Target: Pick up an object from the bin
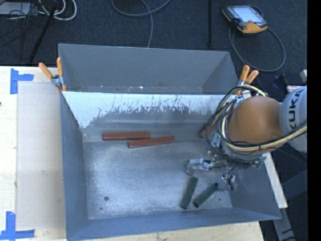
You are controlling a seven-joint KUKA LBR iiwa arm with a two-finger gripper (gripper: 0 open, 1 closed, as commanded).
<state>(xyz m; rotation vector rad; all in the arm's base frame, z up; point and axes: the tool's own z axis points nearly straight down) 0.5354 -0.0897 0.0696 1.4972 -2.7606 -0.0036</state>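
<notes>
So far nothing has come out of the bin [150, 79], as best I can judge from my screen. The arm reaches in from the right, with its orange cover [253, 119] and a loop of cables [224, 129] over the bin's right side. The fingers [228, 177] hang low over the floor in the front right part. Whether they are spread or closed I cannot tell, because the wrist hardware hides that from me. I can make out no object gripped there.

Nearest to them lie two dark green sticks. The right green stick [205, 196] lies slantwise with its upper end just beside the fingers; it may be touching them, though I cannot be sure. The left green stick [189, 193] lies close alongside it at a steeper angle. Both look flat on the bin floor, so I read neither as lifted. The two brown sticks [138, 138] lie side by side, partly overlapping, well apart from the arm toward the back of the floor.

My reading is that the approach is done or nearly so, with the green pair the likely candidates. The grasp, the lift and clearing the rim are all left to do. The green sticks lie so near each other that a closing grip could catch both or push one aside.
</notes>
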